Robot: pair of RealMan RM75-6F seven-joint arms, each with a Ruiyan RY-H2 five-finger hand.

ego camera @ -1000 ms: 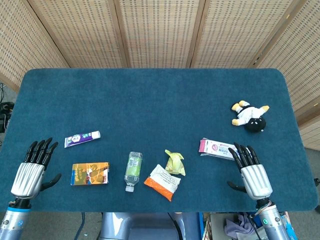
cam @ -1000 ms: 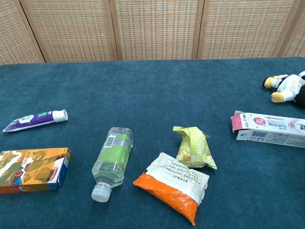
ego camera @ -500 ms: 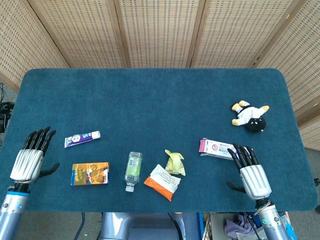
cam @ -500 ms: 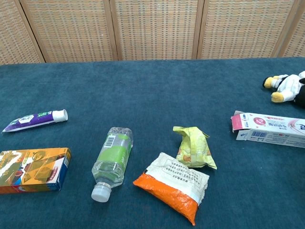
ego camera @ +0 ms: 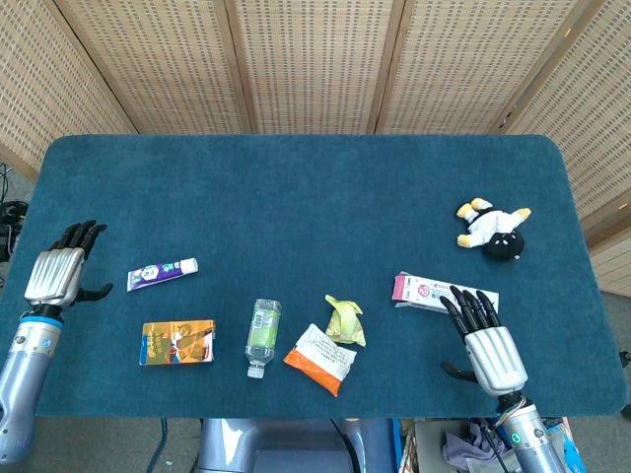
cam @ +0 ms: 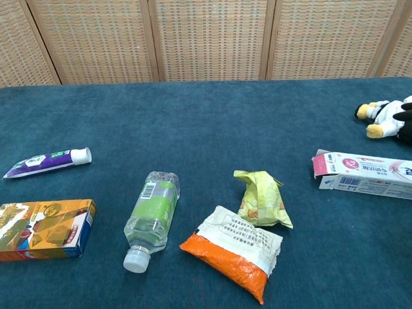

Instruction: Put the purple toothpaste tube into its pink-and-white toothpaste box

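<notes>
Fingers: both hands spread, holding nothing — left hand (ego camera: 57,275) at the table's left edge, right hand (ego camera: 485,339) near the front right.
Tube: purple toothpaste tube (ego camera: 162,273) lies flat, near the left hand, apart from it.
Box: toothpaste box (ego camera: 438,293) — right fingertips (ego camera: 463,304) overlap it; contact unclear.
Hidden: chest view shows only the right hand's fingertips and cuts off the box's far end.

Materials and finish, as seen

Counter (ego camera: 296,187): matt blue cloth, felt-like. Bottle (cam: 151,212): clear glossy plastic. Orange-white pouch (cam: 232,251): crinkled film. Toothpaste box (cam: 364,174): smooth card. Plush toy (ego camera: 491,229): soft fabric. Both hands (ego camera: 57,274) (ego camera: 485,345): silver metal-look backs, black fingers.
</notes>
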